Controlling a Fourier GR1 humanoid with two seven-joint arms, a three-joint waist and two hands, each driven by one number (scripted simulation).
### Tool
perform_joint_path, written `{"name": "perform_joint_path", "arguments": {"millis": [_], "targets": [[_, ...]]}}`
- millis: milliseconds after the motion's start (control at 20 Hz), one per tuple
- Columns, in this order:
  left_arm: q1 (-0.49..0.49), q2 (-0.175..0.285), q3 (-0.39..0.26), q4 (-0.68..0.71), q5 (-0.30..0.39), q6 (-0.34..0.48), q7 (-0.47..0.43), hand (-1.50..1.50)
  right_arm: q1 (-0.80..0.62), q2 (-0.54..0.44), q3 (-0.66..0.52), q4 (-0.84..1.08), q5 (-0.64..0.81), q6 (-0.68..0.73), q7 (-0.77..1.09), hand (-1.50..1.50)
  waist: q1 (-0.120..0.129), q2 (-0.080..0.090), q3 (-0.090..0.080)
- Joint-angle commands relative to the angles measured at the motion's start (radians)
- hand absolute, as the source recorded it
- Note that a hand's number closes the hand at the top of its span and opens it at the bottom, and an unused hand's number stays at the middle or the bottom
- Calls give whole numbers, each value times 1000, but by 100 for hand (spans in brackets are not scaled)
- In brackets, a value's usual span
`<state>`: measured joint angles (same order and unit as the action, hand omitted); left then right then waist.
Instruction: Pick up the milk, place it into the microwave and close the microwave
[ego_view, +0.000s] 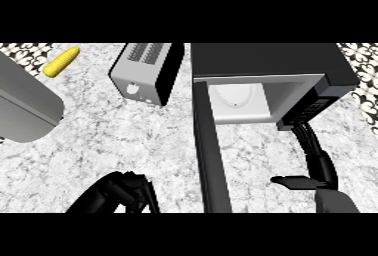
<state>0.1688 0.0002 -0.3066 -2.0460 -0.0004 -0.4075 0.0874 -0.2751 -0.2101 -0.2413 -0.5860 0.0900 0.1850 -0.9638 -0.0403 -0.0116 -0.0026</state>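
- The microwave (273, 60) sits at 1 o'clock on the surface (111, 140). Its door (209, 150) stands wide open, seen edge-on from the centre down to 6 o'clock.
- The milk shows nowhere. The white cavity (244, 97) shows only its round turntable, and no carton stands on the surface. Whether it is hidden by a wall or a hand cannot be told.
- The right hand (321, 167) is at 4 o'clock. Its fingers (308, 142) are straight, hold nothing, and point up at the microwave's front right corner. Its thumb sticks out towards 9 o'clock.
- The left hand (125, 192) lies low at 7 o'clock, on the door's outer side. Whether it is open or closed round something cannot be told.
- Judged from this, closing the door is the step still open, once the milk is confirmed inside.
- To do it well, the right hand should first leave the door's path.
- The left hand could then push near the door's free end, at 6 o'clock, and follow its arc towards 3 o'clock until it seats.
- The toaster (144, 70) at 11 o'clock and the corn (61, 61) further out lie well apart from that sweep.
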Motion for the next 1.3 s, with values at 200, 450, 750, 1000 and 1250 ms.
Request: {"name": "perform_joint_path", "arguments": {"millis": [200, 450, 750, 1000, 1250], "targets": [[-215, 0, -183, 304, -139, 132, -62, 150, 288, -30, 32, -303, -68, 118, -10, -150, -11, 6, 0], [-328, 0, -282, 560, -189, 250, -172, 150, 416, -85, 46, -489, -101, 148, 16, -150, -4, 11, 0], [-420, 0, -427, 827, -160, 496, -323, 150, 523, -152, 65, -657, -165, 238, 33, -150, -17, 15, 0], [-492, 0, -506, 933, -17, 670, -447, 150, 536, -187, 69, -811, -277, 296, 108, -150, -45, 20, -3], [-594, 0, -569, 1020, 127, 755, -456, 150, 597, -195, 97, -966, -355, 306, 191, -150, -73, 25, -3]]}}
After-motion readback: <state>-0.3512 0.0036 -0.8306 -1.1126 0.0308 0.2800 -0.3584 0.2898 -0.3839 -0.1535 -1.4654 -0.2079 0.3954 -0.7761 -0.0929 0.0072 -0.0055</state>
